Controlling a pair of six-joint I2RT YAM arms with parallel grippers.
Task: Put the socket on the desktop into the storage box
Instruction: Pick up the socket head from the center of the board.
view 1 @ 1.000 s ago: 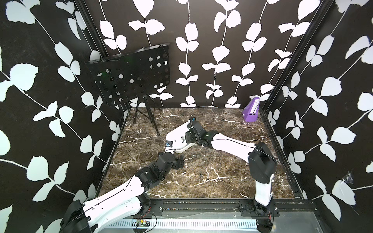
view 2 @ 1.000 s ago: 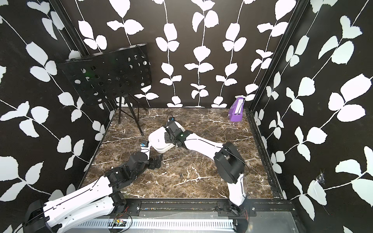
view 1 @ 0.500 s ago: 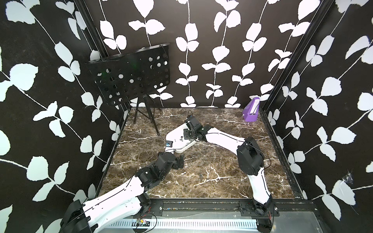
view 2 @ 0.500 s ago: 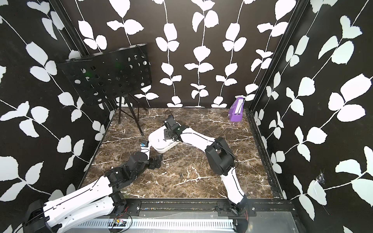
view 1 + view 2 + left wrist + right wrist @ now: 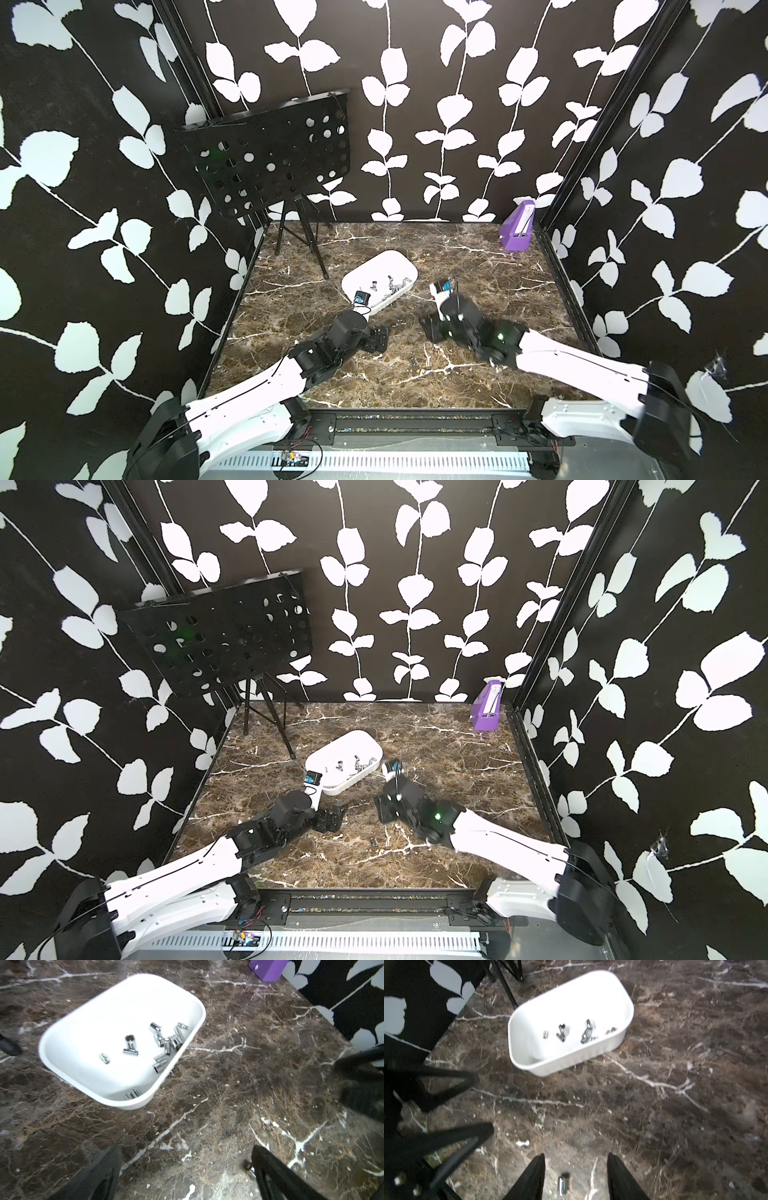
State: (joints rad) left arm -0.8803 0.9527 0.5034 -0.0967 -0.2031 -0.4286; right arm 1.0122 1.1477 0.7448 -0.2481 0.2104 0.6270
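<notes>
Pulled back from over the storage box (image 5: 370,270), where it reached half a second ago, the right arm now sits low over the front-right part of the desktop (image 5: 478,266), blurred by its own motion. Meanwhile the left arm has shifted slightly to the right.

The right gripper (image 5: 576,1155) is spread and carries nothing. One loose socket (image 5: 563,1185) lies on the desktop and shows between its fingers without touching either. In both top views this socket (image 5: 413,361) rests nearer the front edge than the back, about midway between the left and right edges, and well apart from the box. The box stands near the middle of the desktop and already holds a scatter of chrome sockets (image 5: 164,1043). The left gripper (image 5: 186,1148) is also spread and empty, low over the desktop.

The step in hand looks like the reach for the remaining socket. The next move calls for lowering the spread jaws astride it and squaring them across its narrow body. They should close gently, since a small round chrome piece may roll or slip.
</notes>
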